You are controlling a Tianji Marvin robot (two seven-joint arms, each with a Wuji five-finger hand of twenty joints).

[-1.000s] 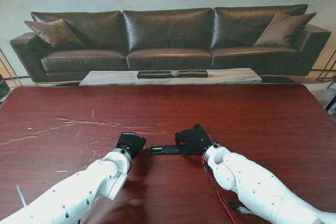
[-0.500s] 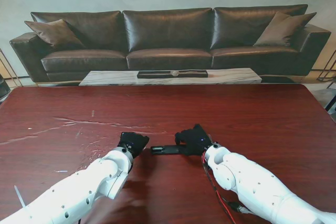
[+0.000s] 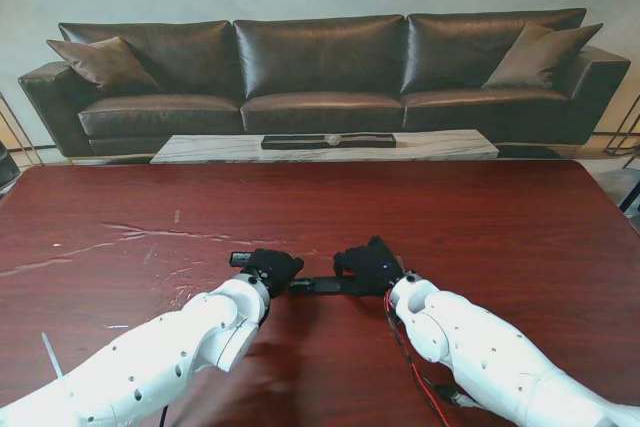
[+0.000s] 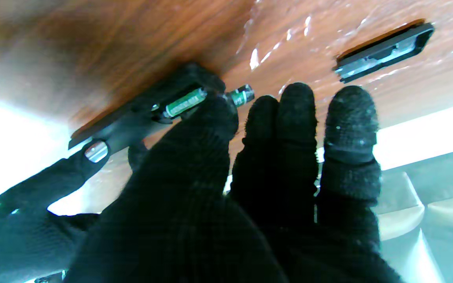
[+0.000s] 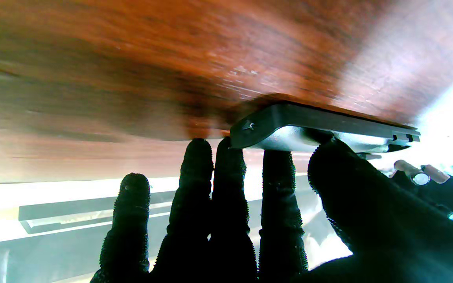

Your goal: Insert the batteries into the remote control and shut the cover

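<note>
The remote lies on the surface betw. both hands. Right robot hand grips its end. Left robot hand pinches a green battery at the slot. Push it in flat & slow. Cover lies nearby.

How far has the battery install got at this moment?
Done: one green battery sits in the remote, steadied by the right hand. In hand: left hand brings a second battery to the bay. Left: seating it, then fitting the cover, which lies apart on the table.
</note>
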